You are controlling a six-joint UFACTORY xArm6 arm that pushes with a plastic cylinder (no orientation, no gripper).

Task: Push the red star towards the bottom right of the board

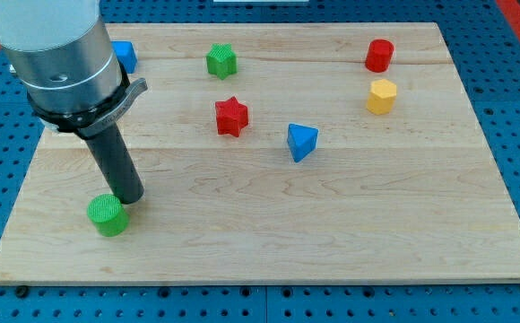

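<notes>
You are seeing my tip (pixel 131 199), a bare rod with nothing to clench, sitting at lower left, touching the ribbed green cylinder block (pixel 108 215). The red star-shaped block (pixel 230 117) is lying well apart, up and right, near centre on the pale wooden board (pixel 350 215).

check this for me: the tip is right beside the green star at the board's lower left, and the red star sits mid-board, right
One thing is off. My tip is right beside the green cylinder, not the green star, which sits near the board's top. The camera view shows this. The red star does sit mid-board.
</notes>
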